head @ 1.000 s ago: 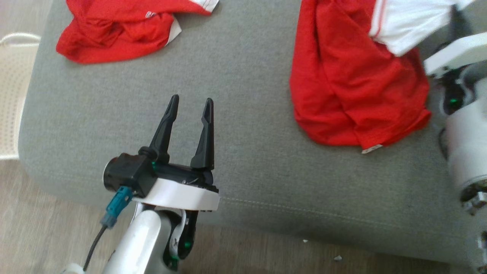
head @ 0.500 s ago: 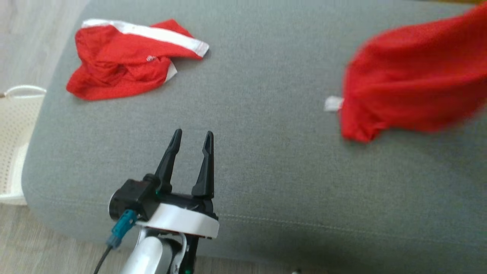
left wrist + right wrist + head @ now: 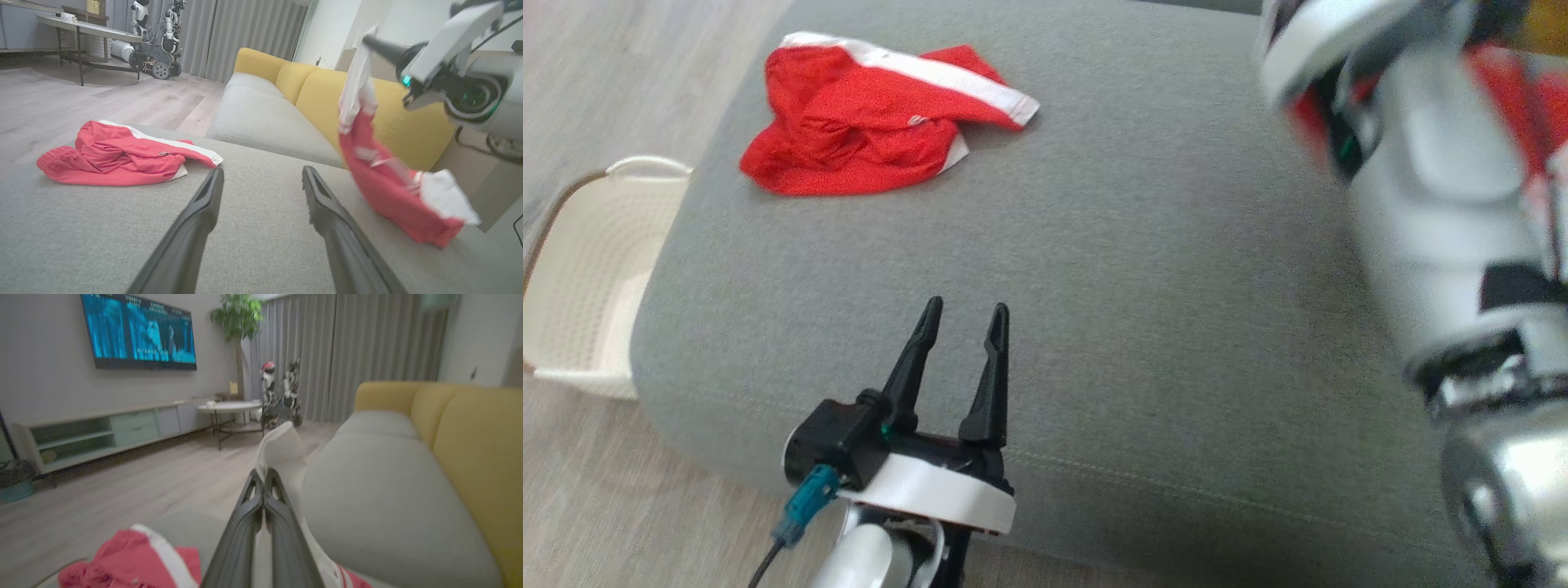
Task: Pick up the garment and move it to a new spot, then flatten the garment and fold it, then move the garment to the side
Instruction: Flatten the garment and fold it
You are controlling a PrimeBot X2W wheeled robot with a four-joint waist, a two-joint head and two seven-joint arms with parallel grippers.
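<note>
The garment, red mesh fabric with white panels, hangs from the right gripper, whose fingers are pinched together on a white edge. It droops as a crumpled, twisted length, blurred, with its bunched lower end close over the grey cushion; whether it touches cannot be told. A second garment, the same red with a white stripe, lies crumpled near the cushion's far left corner, well apart.
</note>
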